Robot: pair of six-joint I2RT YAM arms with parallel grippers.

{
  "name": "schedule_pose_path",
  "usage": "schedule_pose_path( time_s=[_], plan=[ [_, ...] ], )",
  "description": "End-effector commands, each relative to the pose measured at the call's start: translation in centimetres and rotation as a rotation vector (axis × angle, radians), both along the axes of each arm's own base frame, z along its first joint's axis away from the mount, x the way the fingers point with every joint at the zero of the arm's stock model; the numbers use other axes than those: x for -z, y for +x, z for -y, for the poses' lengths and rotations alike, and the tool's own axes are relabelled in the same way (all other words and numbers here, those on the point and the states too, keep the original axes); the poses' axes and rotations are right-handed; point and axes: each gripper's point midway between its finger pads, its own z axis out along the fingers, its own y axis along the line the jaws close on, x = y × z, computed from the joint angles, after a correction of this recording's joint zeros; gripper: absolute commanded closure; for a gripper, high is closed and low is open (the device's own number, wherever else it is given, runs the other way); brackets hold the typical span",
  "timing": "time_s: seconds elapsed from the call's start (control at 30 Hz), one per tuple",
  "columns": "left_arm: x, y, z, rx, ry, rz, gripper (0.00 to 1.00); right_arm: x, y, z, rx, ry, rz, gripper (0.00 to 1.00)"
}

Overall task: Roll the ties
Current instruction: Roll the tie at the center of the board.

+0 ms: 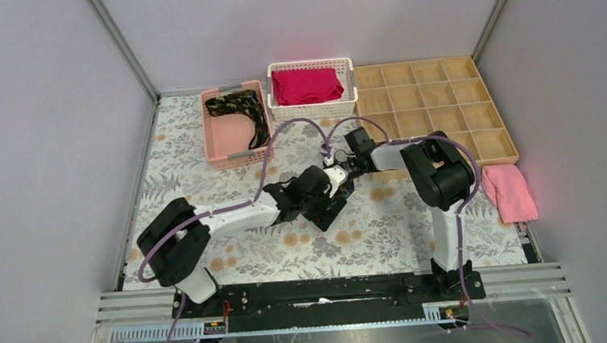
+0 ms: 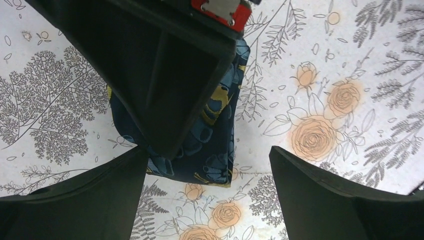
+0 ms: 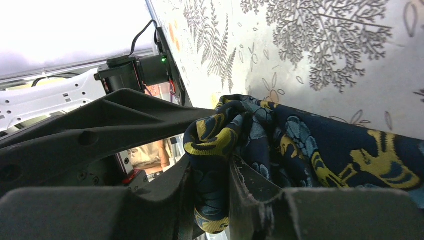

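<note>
A dark blue tie [image 2: 216,145] with teal and gold flowers lies partly rolled on the flowered table cover. My right gripper [image 3: 220,186] is shut on its bunched, coiled end [image 3: 220,135]. In the left wrist view one of the right gripper's black fingers [image 2: 170,85] lies over the tie. My left gripper [image 2: 208,150] stands wide open just above the tie's near edge, with nothing between its fingers. In the top view both grippers meet at the table's middle, left gripper [image 1: 331,202] and right gripper [image 1: 339,169], and they hide the tie there. A second tie [image 1: 241,111] lies loose in the pink basket.
The pink basket [image 1: 211,138] stands at the back left, a white basket [image 1: 312,110] with a folded red cloth [image 1: 306,85] beside it. A wooden compartment tray [image 1: 441,109] fills the back right. A pink towel [image 1: 509,192] lies at the right edge.
</note>
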Motion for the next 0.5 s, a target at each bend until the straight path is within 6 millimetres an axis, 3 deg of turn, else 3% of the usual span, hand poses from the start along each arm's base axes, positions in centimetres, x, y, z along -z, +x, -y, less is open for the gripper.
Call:
schedule_pose_path(
  time_s=[0.0, 0.37, 0.47],
  plan=[
    [1.6, 0.3, -0.3, 0.023, 0.094, -0.002, 0.01, -0.9, -0.1, -0.1, -0.020, 0.051, -0.006, 0.79],
    [-0.4, 2.1, -1.0, -0.013, 0.131, 0.089, 0.01, -0.8, -0.1, -0.2, -0.019, 0.051, 0.000, 0.80],
    [-0.1, 2.9, 0.0, 0.003, 0.145, 0.089, 0.01, -0.7, -0.1, -0.2, -0.018, 0.048, -0.003, 0.80]
  ],
)
